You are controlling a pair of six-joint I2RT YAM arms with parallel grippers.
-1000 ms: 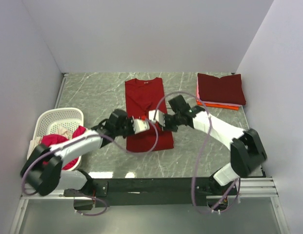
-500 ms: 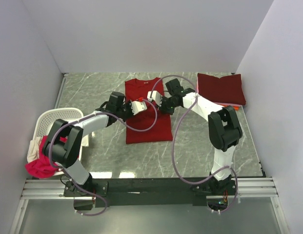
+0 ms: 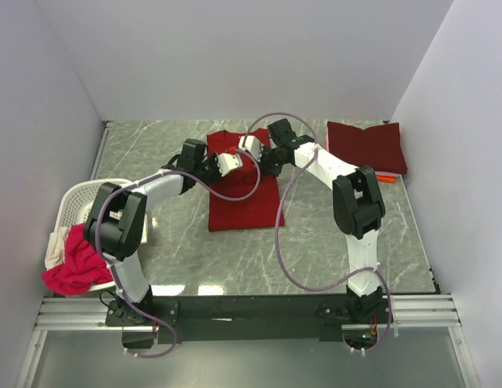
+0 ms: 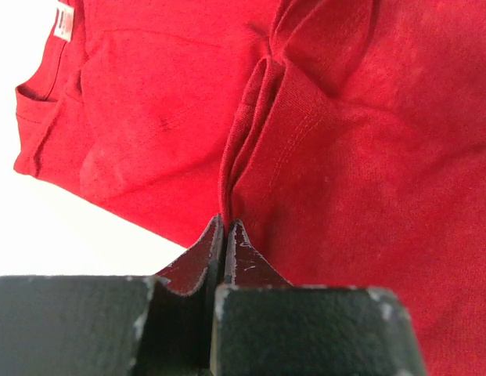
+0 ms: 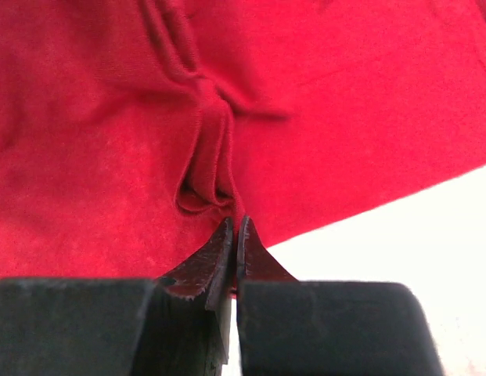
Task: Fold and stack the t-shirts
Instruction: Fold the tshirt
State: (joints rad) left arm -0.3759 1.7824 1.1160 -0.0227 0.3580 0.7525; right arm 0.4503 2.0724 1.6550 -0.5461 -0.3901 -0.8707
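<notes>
A dark red t-shirt lies in the middle of a grey marbled table. Its near half is flat and its far half is bunched up where two robot arms meet over it. The left gripper is closed tight: its two dark fingers pinch a raised ridge of the red cloth. In that wrist view the neckline and a white label sit at the upper left. The right gripper is likewise clamped together on a puckered fold close to the shirt's edge. At the table's far right corner a folded maroon t-shirt rests on an orange one — only a thin strip of the orange shows. At the left stands a white lattice basket — a magenta-pink t-shirt spills over its near edge.
</notes>
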